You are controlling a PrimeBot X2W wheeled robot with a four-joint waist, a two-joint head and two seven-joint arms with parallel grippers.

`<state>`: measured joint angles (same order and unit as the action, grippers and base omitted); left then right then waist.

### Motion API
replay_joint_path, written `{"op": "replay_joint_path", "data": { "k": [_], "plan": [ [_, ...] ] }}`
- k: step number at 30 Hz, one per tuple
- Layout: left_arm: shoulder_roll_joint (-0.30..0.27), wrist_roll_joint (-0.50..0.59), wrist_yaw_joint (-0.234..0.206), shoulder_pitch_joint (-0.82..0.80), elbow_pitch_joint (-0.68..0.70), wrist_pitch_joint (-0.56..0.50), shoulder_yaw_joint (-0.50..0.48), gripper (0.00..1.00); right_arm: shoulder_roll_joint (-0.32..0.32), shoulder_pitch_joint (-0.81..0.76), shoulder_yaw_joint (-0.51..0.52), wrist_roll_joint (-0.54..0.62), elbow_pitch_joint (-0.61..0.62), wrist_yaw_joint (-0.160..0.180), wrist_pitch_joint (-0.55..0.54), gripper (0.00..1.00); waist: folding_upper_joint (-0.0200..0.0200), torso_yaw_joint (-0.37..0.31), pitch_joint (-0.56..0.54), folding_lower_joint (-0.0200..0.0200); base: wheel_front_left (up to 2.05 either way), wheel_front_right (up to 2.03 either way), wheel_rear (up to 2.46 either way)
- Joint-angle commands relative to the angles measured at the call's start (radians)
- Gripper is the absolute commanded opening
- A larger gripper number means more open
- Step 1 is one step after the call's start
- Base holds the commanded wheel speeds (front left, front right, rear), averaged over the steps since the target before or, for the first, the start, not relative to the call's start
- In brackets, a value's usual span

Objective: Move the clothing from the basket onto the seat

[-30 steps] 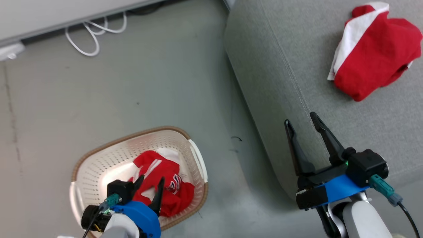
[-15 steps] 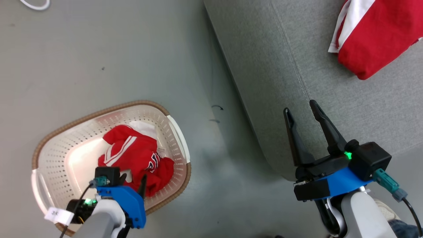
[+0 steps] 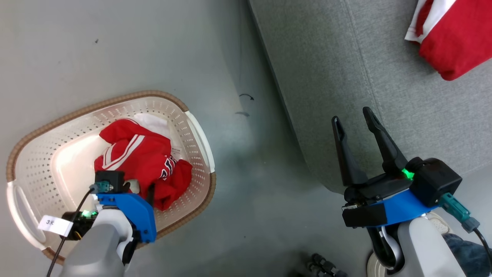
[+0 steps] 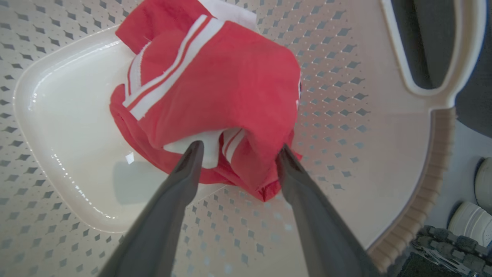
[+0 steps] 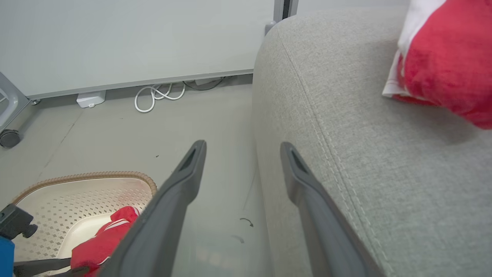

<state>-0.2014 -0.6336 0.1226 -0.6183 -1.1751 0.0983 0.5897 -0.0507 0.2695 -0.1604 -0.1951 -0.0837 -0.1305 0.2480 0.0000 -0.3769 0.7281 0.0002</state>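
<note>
- Floor (image 3: 134,46): grey and smooth. A wide strip of it runs between the basket and the seat, carrying two small dark scuffs (image 3: 246,97).
- Seat (image 3: 384,77): light grey upholstery with a rounded front edge and a stitched seam just inside that edge. It is well apart from the basket.
- Basket (image 3: 46,154): stands on the floor to the robot's left. Its brown rim is broken at both ends by the white handles, and one white side handle (image 3: 198,134) faces the seat.
- Clothing on the seat (image 3: 457,42): a red garment with a white panel, lying well in from the seam.
- Clothing in the basket (image 3: 142,157): a red garment with white stripes and dark lettering, crumpled on the basket bottom towards the seat-side wall.
- Right gripper (image 3: 351,116): the fingers are spread wide with nothing between them. It hangs above the seat's front edge.
- Left gripper (image 4: 239,150): lowered inside the basket with the fingers spread wide. The tips sit at the garment's near edge with a fold of red and white cloth between them. It cannot be told whether the tips press on the cloth.
- White cable (image 5: 157,96): coiled on the floor at the foot of the far wall.
</note>
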Motion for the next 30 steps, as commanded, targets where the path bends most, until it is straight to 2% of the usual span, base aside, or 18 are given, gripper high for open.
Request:
{"op": "replay_joint_path", "data": {
  "k": [1,5,6,7,8,9,10,11,30],
  "plan": [
    [-0.01,-0.002,0.001,-0.03,-0.005,0.0,0.002,1.0,0.001,0.021,-0.002,-0.006,0.006,0.0,0.005,1.0,0.0,0.0,0.022,-0.0002,0.0,0.0,0.0],
    [-0.016,-0.004,0.004,-0.042,-0.004,0.008,0.01,1.0,0.001,0.021,-0.004,-0.007,0.006,0.0,0.01,1.0,0.0,0.0,0.039,-0.0002,0.0,0.0,0.0],
    [-0.017,-0.004,0.005,-0.045,-0.003,0.004,0.014,0.94,0.001,0.022,-0.004,-0.007,0.007,0.0,0.01,1.0,0.0,0.001,0.042,-0.0002,0.0,0.0,0.0],
    [-0.017,-0.004,0.007,-0.048,0.0,-0.001,0.019,0.49,0.001,0.023,-0.001,-0.007,0.007,0.0,0.011,1.0,0.0,0.001,0.046,-0.0002,0.0,0.0,0.0],
    [-0.017,-0.004,0.007,-0.048,0.0,-0.001,0.019,0.49,0.001,0.023,-0.001,-0.007,0.007,0.0,0.011,1.0,0.0,0.001,0.046,-0.0002,0.0,0.0,0.0],
    [-0.019,-0.007,0.008,-0.05,0.005,-0.002,0.023,0.36,0.001,0.024,0.001,-0.005,0.007,0.0,0.011,1.0,0.0,0.001,0.048,-0.0002,0.0,0.0,0.0],
    [-0.021,-0.008,0.009,-0.051,0.009,0.0,0.025,0.08,0.001,0.025,0.003,-0.003,0.007,0.0,0.012,1.0,0.0,0.002,0.05,-0.0002,0.0,0.0,0.0],
    [-0.024,-0.008,0.01,-0.05,0.014,0.003,0.029,0.0,0.001,0.027,0.004,-0.001,0.008,0.0,0.013,1.0,0.0,0.002,0.052,-0.0002,0.0,0.0,0.0],
    [-0.05,-0.099,0.008,-0.022,0.105,0.017,0.117,0.0,0.001,0.041,-0.001,0.008,-0.013,0.0,0.015,1.0,0.0,0.029,0.02,-0.0002,0.0,0.0,0.0]
  ]
}}
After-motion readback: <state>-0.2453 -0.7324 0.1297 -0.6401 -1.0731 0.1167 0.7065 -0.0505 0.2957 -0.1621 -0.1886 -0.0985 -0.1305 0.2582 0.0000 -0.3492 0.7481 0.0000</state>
